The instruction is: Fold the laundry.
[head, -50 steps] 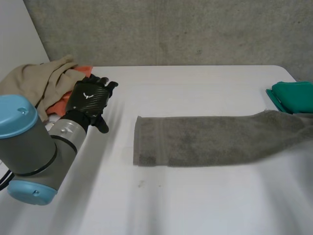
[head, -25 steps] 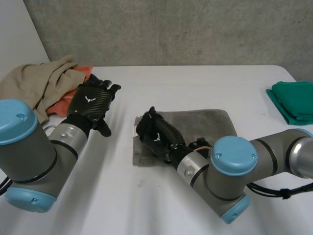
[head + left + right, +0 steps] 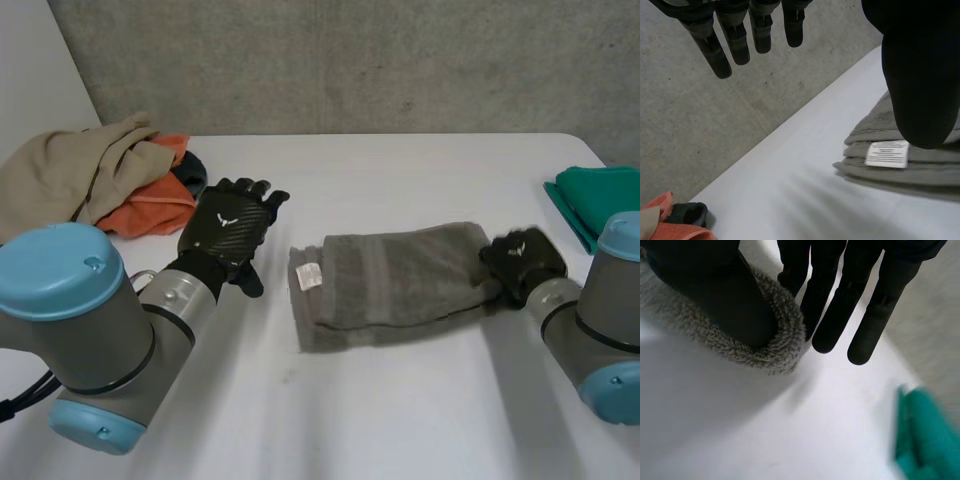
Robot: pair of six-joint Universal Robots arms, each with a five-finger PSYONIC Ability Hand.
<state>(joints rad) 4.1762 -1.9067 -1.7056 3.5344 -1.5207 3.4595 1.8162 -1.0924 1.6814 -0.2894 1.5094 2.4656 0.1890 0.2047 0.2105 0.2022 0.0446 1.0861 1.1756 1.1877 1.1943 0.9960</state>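
A grey towel (image 3: 395, 285) lies folded in layers mid-table, its white label (image 3: 309, 275) at the end nearest my left hand. My right hand (image 3: 522, 258) is at the towel's right end. In the right wrist view the thumb (image 3: 725, 290) presses into the towel's rounded edge (image 3: 775, 350), pinching it against the straight fingers (image 3: 835, 305). My left hand (image 3: 228, 225) hovers open just left of the towel, touching nothing. In the left wrist view its fingers (image 3: 735, 40) are straight, and the stacked towel layers (image 3: 900, 170) with the label (image 3: 886, 153) lie beyond its thumb.
A heap of beige and orange clothes (image 3: 90, 170) sits at the table's back left, with a dark item (image 3: 190, 170) beside it. A folded green cloth (image 3: 600, 200) lies at the right edge, near my right hand (image 3: 927, 435). A concrete wall stands behind the table.
The towel, long and flat a second ago, is now folded shorter. My right hand went from the towel's left end to its right end. My left hand moved right, toward the towel.
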